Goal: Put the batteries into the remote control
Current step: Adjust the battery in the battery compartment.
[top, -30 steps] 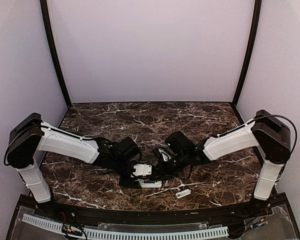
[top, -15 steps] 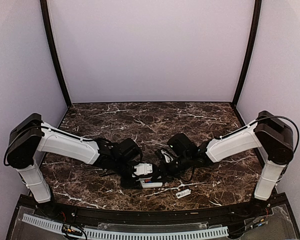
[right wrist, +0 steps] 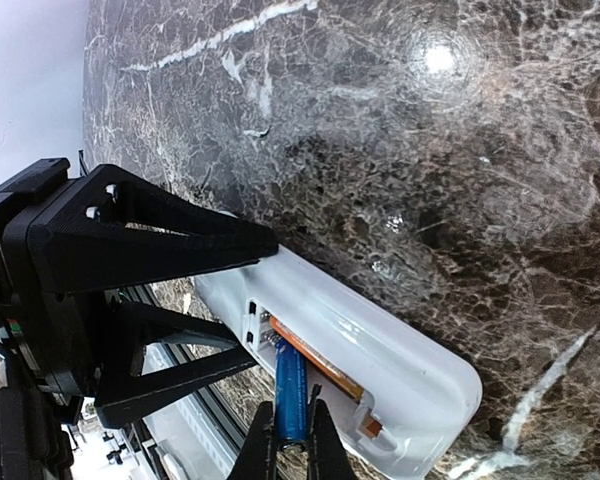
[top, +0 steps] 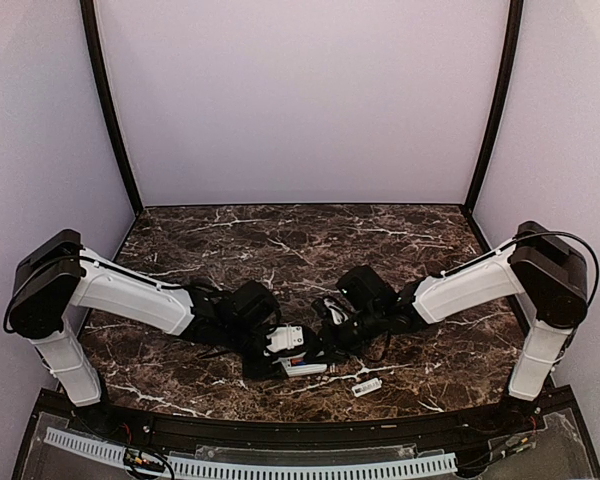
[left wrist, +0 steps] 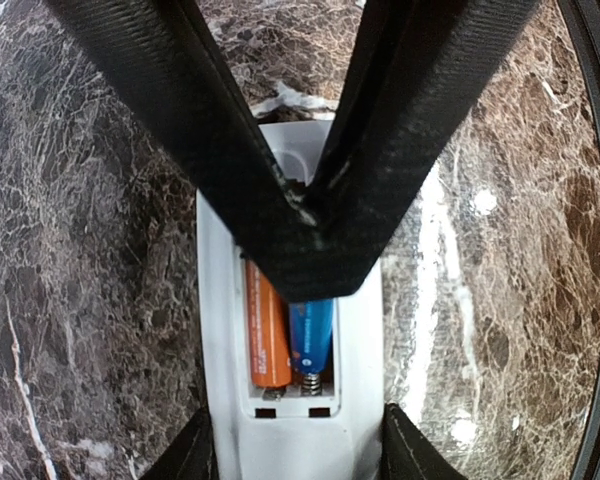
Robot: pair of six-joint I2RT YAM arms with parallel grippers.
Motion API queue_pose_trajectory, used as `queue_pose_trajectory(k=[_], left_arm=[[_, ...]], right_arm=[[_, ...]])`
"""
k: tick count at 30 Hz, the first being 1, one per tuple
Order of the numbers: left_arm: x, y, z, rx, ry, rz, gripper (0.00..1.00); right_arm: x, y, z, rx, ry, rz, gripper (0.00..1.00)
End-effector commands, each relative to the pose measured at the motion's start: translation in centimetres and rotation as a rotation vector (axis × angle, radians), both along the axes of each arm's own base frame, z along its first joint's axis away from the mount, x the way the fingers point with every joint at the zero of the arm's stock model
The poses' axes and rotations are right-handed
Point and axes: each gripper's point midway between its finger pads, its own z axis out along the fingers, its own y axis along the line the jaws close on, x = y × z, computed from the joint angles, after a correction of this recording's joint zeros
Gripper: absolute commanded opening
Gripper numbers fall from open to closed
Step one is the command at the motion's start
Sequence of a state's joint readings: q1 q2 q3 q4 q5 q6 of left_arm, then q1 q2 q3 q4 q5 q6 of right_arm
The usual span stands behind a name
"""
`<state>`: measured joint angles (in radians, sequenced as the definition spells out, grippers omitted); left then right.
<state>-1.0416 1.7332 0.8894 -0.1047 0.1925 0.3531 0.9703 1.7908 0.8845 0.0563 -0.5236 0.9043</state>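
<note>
Plainly, the small flat white rectangular remote control point(right wrist: 400, 360) lies back-up on the table at the near middle, between the two arms, with its battery bay uncovered. In that bay the little orange cylindrical battery point(left wrist: 267, 330) looks seated along one side. Beside it, the small blue battery point(left wrist: 310, 335) has one end against the coil spring, while its other end is pinched by your right gripper point(right wrist: 290, 415), whose fingers are closed tight on it. That grip looks meant to steer the blue cell down into the free slot; whether it is fully home you cannot tell from here. Your left gripper point(left wrist: 296, 455) straddles the remote's end with a finger clamped on each long side, evidently to keep the body from sliding while the other arm pushes. Just beside the remote, toward the right arm's base, lies a small loose white cover piece point(top: 367, 386), apart from both grippers. Under the remote spreads the dark brown, white-veined marble-patterned tabletop point(top: 280, 240), glossy enough to throw a lamp glare. Beyond it, behind the remote, rise plain pale lilac walls point(top: 300, 100) framed by black corner posts point(top: 108, 110).
</note>
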Motion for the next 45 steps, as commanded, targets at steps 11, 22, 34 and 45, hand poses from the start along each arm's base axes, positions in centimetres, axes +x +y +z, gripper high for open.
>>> queue_pose_trajectory(k=[11,22,34,45], left_arm=[[-0.5,-3.0,-0.1,-0.141,-0.044,-0.074,0.0],[-0.4,-4.3,0.0,-0.14,-0.045,-0.1,0.0],[-0.6,-3.8,-0.2,-0.131,-0.053,-0.103,0.0],[-0.8,-3.5,-0.8,-0.114,-0.044,-0.109,0.0]], right_arm=[[-1.0,-2.4,-2.5,-0.021,0.119,0.012,0.0],[-0.6,-1.9,-1.9,0.027,0.13,-0.023,0.0],[0.2,-3.7,-1.8,-0.161,0.031,-0.055,0.23],[0.9,-4.4,-0.9,-0.266,-0.011,-0.041,0.35]])
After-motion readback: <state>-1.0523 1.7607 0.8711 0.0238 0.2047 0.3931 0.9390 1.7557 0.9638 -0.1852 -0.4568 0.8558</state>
